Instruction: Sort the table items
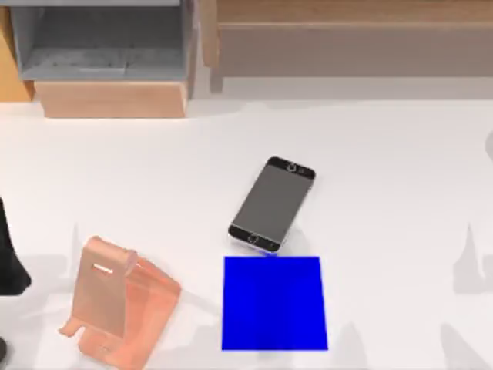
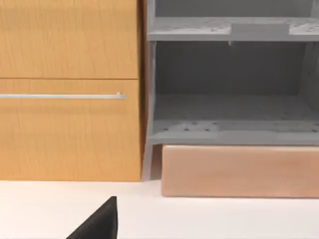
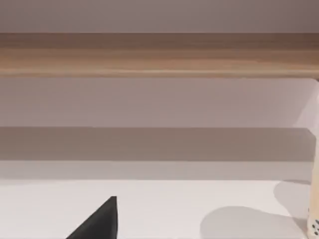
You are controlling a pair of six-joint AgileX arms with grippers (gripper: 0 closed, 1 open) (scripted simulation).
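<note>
My left arm (image 1: 9,262) sits parked at the table's (image 1: 385,193) left edge; I can't tell how its fingers stand. Next comes the salmon-pink stand (image 1: 115,308), then the smartphone (image 1: 272,204) lying flat mid-table, its near end just beside the blue mat (image 1: 273,304). I can read no writing.

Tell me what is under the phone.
The phone lies flat, screen up, on the white table. Its near end stops just short of the far edge of the blue mat. Whatever is beneath its body is covered, so nothing more can be told.
</note>
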